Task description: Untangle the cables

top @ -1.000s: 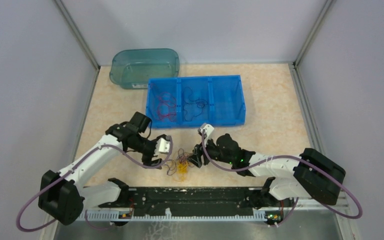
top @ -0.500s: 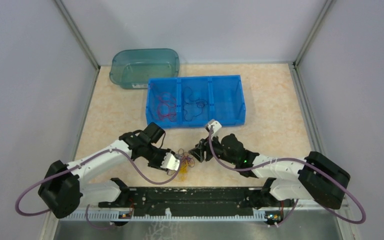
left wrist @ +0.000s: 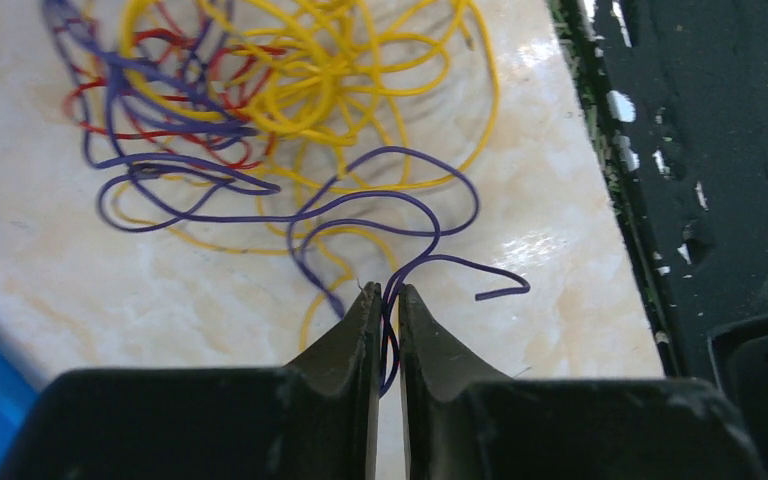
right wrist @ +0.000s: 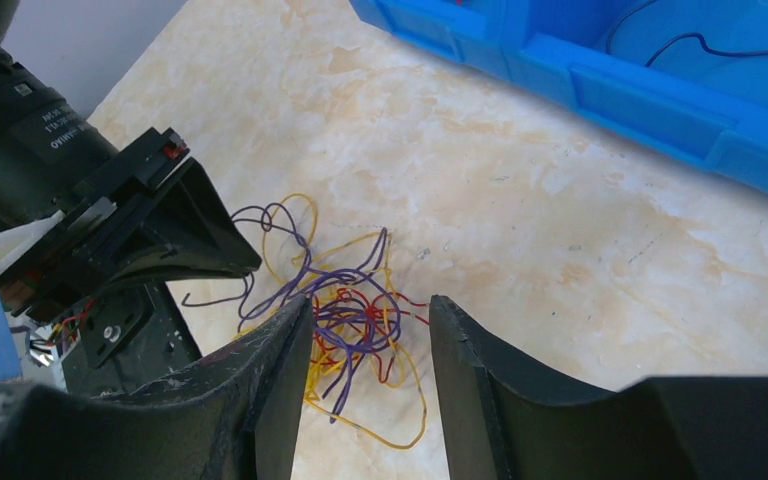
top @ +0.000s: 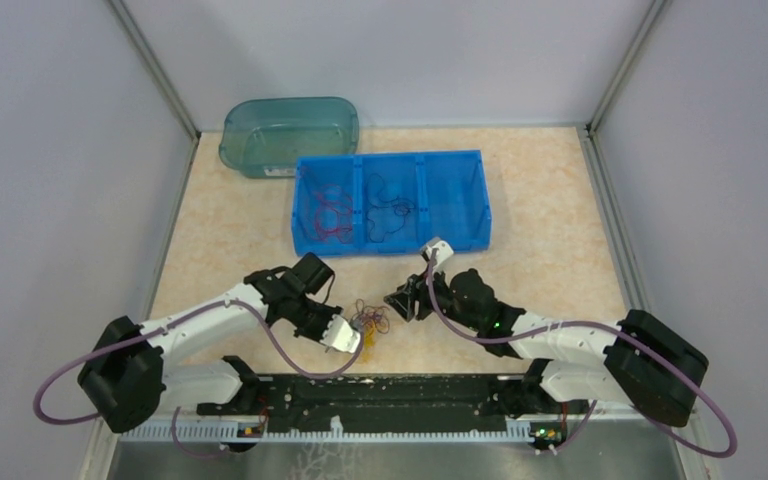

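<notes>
The cables (top: 371, 322) lie as a small tangled clump of yellow, red and purple wire on the marbled table, between my two grippers. In the left wrist view the clump (left wrist: 290, 110) lies ahead of the fingers. My left gripper (left wrist: 382, 292) is shut on a loop of the purple cable (left wrist: 360, 205), whose free end curls off to the right. From above, the left gripper (top: 356, 333) sits at the clump's near left side. My right gripper (right wrist: 371, 300) is open, its fingers pointing at the clump (right wrist: 355, 325) from the side without touching it; from above it (top: 393, 303) hovers just right of the clump.
A blue three-compartment bin (top: 480, 195) stands behind the clump, with red wires (top: 328, 215) in its left cell and dark wires (top: 390, 212) in the middle one. A teal tub (top: 290, 135) stands at the back left. The black base rail (top: 390, 395) runs along the near edge.
My left gripper has moved down to the clump and closed on the purple cable. My right gripper has shifted slightly right and back and narrowed a little.
</notes>
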### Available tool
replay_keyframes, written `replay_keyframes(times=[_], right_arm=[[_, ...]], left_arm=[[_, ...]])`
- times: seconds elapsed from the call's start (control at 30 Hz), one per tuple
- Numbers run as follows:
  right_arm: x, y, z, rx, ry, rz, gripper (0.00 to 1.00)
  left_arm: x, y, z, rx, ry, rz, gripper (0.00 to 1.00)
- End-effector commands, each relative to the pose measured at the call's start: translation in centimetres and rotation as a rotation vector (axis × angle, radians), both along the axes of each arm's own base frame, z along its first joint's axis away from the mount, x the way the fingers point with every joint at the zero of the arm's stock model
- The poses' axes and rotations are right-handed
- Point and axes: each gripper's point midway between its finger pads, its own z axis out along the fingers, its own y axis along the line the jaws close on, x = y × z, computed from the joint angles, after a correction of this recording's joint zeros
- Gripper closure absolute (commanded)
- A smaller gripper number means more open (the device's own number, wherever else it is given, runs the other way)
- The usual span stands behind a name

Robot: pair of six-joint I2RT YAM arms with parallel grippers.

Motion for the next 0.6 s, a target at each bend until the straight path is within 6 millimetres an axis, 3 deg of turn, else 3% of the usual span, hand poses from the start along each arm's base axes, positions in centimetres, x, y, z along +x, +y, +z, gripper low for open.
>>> replay_keyframes(times=[0.0,0.07,0.2,0.37,0.57], right_arm=[[0.7,0.3,2.8,0.073,-0.051,-0.017,0.53],[0.8,0.5,3.1,0.075,-0.054,-0.012,0.53],[0.7,0.8,3.5,0.088,-0.059,0.001,0.53],[0.1,1.4,4.5,0.115,-0.087,0.055,0.45],[-1.0,2.3,7.8,0.182,-0.202,0.154,0.35]], left_arm=[[1.7,-1.6,3.1,-0.048,-0.075,-0.007,0.85],[2.0,-2.4,5.0,-0.105,-0.109,-0.01,0.87],[1.7,-3.2,8.6,-0.207,-0.159,-0.02,1.0],[1.0,-3.8,12.2,-0.282,-0.129,0.026,1.0],[1.7,-5.8,18.0,-0.424,-0.11,0.121,1.0]])
